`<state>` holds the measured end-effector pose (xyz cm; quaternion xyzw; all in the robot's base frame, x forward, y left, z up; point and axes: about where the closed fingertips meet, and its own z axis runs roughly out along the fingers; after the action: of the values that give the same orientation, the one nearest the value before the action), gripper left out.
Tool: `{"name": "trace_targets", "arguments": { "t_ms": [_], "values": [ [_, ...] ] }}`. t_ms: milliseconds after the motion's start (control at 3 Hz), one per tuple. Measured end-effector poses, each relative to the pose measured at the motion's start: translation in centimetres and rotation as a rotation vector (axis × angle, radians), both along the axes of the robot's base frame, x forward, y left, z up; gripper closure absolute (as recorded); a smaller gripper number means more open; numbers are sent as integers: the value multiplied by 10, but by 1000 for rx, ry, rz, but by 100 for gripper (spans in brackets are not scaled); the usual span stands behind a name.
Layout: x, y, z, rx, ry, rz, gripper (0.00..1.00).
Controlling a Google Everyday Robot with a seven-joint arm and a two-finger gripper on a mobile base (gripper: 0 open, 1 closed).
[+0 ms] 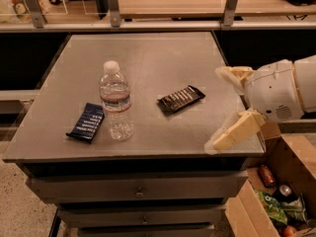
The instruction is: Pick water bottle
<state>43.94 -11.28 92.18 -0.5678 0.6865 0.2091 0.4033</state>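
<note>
A dark blue packet (pixel 86 122) lies flat near the front left of the grey table (pixel 148 53), and a black packet (pixel 180 98) lies near its middle. My gripper (pixel 223 107) hangs spread over the table's right edge, above an open cardboard box (pixel 246 212) holding cans (pixel 266 175).
</note>
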Motion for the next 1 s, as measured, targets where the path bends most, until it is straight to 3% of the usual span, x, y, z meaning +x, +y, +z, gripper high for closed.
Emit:
{"name": "trace_targets", "arguments": {
  "t_ms": [333, 667, 1000],
  "values": [
    [6, 40, 7, 140, -20, 58, 0],
    [6, 40, 8, 140, -20, 58, 0],
    [13, 61, 3, 145, -27, 94, 0]
  ]
}}
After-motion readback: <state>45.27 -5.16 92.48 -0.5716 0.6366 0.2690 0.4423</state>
